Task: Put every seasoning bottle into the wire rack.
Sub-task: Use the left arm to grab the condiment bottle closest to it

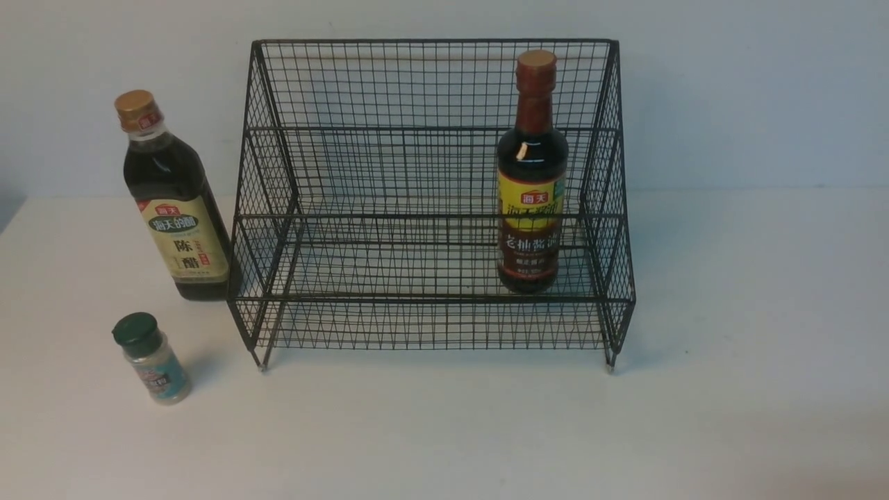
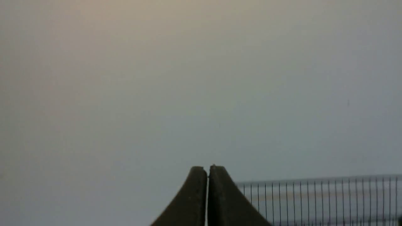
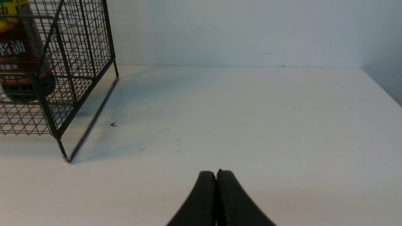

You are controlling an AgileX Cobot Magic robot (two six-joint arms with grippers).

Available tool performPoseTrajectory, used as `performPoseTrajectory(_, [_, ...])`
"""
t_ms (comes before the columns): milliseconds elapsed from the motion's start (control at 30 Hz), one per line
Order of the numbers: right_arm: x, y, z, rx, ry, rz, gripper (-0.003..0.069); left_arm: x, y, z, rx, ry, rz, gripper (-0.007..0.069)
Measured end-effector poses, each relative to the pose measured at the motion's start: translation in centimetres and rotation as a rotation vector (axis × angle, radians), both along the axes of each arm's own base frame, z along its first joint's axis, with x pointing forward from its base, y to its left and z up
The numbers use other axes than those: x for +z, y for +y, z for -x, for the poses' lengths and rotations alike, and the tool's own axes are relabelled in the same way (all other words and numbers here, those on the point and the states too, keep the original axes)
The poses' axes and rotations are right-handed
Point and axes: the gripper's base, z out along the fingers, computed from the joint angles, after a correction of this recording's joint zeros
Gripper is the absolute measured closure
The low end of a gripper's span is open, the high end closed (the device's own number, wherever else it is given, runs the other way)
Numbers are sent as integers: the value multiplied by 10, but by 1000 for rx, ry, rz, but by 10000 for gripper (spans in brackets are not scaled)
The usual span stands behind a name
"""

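Done: one of three bottles; the brown-neck bottle (image 1: 531,194) stands upright in the rack (image 1: 417,298), at the right end of its lower tier.
Left to do: two, on the tabletop (image 1: 729,361) left of the rack: gold-cap bottle (image 1: 177,208) just beside it, shaker (image 1: 151,360) nearer the robot.
Count: three bottles, one rack, two pincers.
Left pincer (image 2: 207,172): clenched, holding nothing.
Right pincer (image 3: 216,175): clenched, holding nothing, above the tabletop right of the rack.

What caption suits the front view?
One dark bottle stands inside the wire rack; a gold-capped bottle and green-capped shaker wait outside, left.
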Motion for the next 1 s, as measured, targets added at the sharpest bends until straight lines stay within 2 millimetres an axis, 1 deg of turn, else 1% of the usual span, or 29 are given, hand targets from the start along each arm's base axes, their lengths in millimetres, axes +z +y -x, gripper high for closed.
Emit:
performPoseTrajectory(33, [0, 0, 0, 0, 0, 0, 672, -1, 0, -2, 1, 11, -4, 629])
performPoseTrajectory(67, [0, 0, 0, 0, 0, 0, 672, -7, -2, -11, 0, 70, -18, 629])
performPoseTrajectory(100, [0, 0, 0, 0, 0, 0, 672, -16, -4, -24, 0, 156, -36, 629])
performPoseTrajectory(133, [0, 0, 0, 0, 0, 0, 672, -23, -5, -34, 2, 213, -42, 627])
performPoseTrajectory(167, [0, 0, 0, 0, 0, 0, 672, -27, -5, -40, 4, 242, -39, 624])
performPoseTrajectory(233, [0, 0, 0, 0, 0, 0, 672, -43, -6, -60, 22, 340, -23, 605])
performPoseTrajectory(300, [0, 0, 0, 0, 0, 0, 672, -51, -6, -72, 45, 375, 1, 585])
performPoseTrajectory(367, [0, 0, 0, 0, 0, 0, 672, -66, -4, -88, 82, 427, 20, 550])
performPoseTrajectory(400, [0, 0, 0, 0, 0, 0, 672, -67, -4, -89, 88, 421, 22, 543])
performPoseTrajectory(467, [0, 0, 0, 0, 0, 0, 672, -80, -3, -103, 123, 440, 18, 482])
performPoseTrajectory(500, [0, 0, 0, 0, 0, 0, 672, -79, -3, -103, 125, 434, 18, 477])
performPoseTrajectory(533, [0, 0, 0, 0, 0, 0, 672, -84, -3, -107, 134, 443, 16, 445])
performPoseTrajectory(567, [0, 0, 0, 0, 0, 0, 672, -85, -3, -108, 136, 444, 17, 434])
performPoseTrajectory(667, [0, 0, 0, 0, 0, 0, 672, -94, -3, -114, 143, 476, 31, 338])
performPoseTrajectory(867, [0, 0, 0, 0, 0, 0, 672, -114, -1, -126, 185, 533, 36, 181])
performPoseTrajectory(933, [0, 0, 0, 0, 0, 0, 672, -121, 1, -130, 216, 535, 40, 141])
performPoseTrajectory(967, [0, 0, 0, 0, 0, 0, 672, -122, 1, -130, 219, 534, 41, 141])
performPoseTrajectory(1000, [0, 0, 0, 0, 0, 0, 672, -128, 3, -133, 245, 540, 45, 119])
